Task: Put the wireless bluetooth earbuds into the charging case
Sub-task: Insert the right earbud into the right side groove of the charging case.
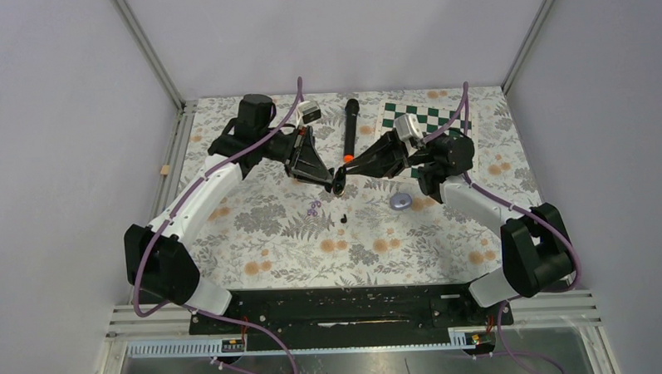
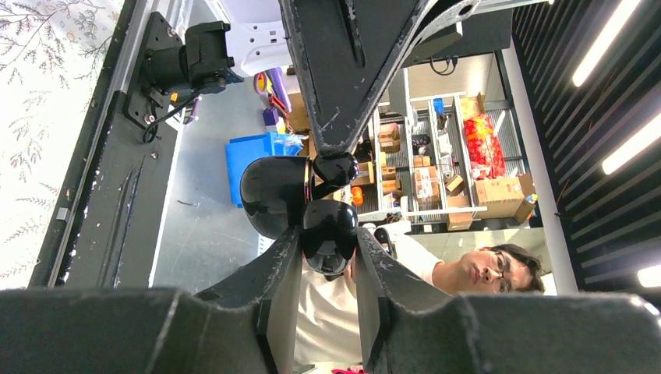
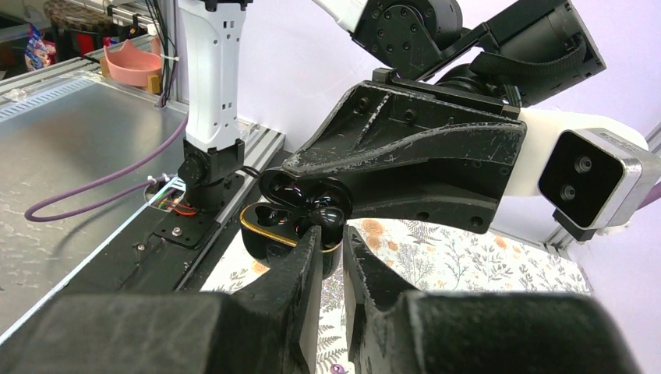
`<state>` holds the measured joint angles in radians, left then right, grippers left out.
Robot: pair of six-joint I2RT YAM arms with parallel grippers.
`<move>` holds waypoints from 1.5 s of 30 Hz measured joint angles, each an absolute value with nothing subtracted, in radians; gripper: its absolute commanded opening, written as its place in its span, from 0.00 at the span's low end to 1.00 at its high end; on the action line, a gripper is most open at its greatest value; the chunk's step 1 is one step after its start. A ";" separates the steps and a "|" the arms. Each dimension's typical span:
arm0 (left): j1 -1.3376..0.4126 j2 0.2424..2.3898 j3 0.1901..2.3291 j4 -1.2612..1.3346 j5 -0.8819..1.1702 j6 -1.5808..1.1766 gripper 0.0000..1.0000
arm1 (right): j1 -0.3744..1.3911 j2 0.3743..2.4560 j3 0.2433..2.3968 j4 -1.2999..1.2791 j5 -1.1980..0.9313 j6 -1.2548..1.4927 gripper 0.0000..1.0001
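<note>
The glossy black charging case (image 1: 339, 184) hangs open above the table, its gold rim showing in the right wrist view (image 3: 269, 227). My left gripper (image 1: 326, 179) is shut on it; in the left wrist view the fingers (image 2: 287, 265) clamp the case lid. My right gripper (image 1: 345, 167) is shut on a black earbud (image 3: 328, 216) at the case's opening; it also shows in the left wrist view (image 2: 336, 167). Another black earbud (image 1: 344, 218) and pale purple earbuds (image 1: 313, 208) lie on the floral mat below.
A long black microphone (image 1: 351, 128) with an orange end lies at the back. A green checkerboard (image 1: 429, 117) is at the back right. A small grey-purple disc (image 1: 400, 202) lies right of the earbuds. Walls close the table's sides.
</note>
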<state>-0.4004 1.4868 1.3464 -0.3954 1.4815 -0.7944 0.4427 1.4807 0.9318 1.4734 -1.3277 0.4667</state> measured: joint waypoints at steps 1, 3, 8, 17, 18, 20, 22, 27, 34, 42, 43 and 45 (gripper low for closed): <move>-0.400 1.487 1.346 -0.395 1.481 -0.794 0.00 | 0.440 1.481 0.930 1.473 -1.328 0.466 0.00; -0.400 1.487 1.346 -0.396 1.481 -0.794 0.00 | 0.439 1.481 0.928 1.473 -1.327 0.464 0.00; -0.400 1.487 1.346 -0.396 1.481 -0.795 0.00 | 0.439 1.481 0.928 1.474 -1.328 0.464 0.00; -0.400 1.488 1.347 -0.396 1.481 -0.795 0.00 | 0.439 1.481 0.928 1.475 -1.329 0.467 0.00; -0.400 1.488 1.348 -0.396 1.481 -0.795 0.00 | 0.439 1.481 0.929 1.475 -1.330 0.469 0.00; -0.400 1.488 1.349 -0.396 1.481 -0.796 0.00 | 0.440 1.481 0.934 1.475 -1.332 0.476 0.00; -0.400 1.488 1.351 -0.396 1.482 -0.796 0.00 | 0.440 1.481 0.938 1.475 -1.335 0.482 0.00; -0.400 1.489 1.352 -0.396 1.485 -0.800 0.00 | 0.440 1.481 0.945 1.474 -1.346 0.495 0.00; -0.400 1.501 1.353 -0.393 1.490 -0.824 0.00 | 0.440 1.488 0.945 1.474 -1.348 0.499 0.00; -0.400 1.502 1.320 -0.265 1.510 -0.946 0.00 | 0.441 1.489 0.949 1.475 -1.345 0.498 0.00; -0.400 1.502 1.306 -0.224 1.514 -0.981 0.00 | 0.442 1.491 0.950 1.475 -1.347 0.498 0.00; -0.400 1.502 1.256 -0.076 1.522 -1.088 0.00 | 0.445 1.499 0.955 1.475 -1.349 0.500 0.00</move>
<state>-0.4004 1.5017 1.2556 -0.0765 1.5223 -1.0882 0.4454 1.4986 0.9546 1.4746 -1.3491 0.5003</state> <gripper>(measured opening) 0.282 0.185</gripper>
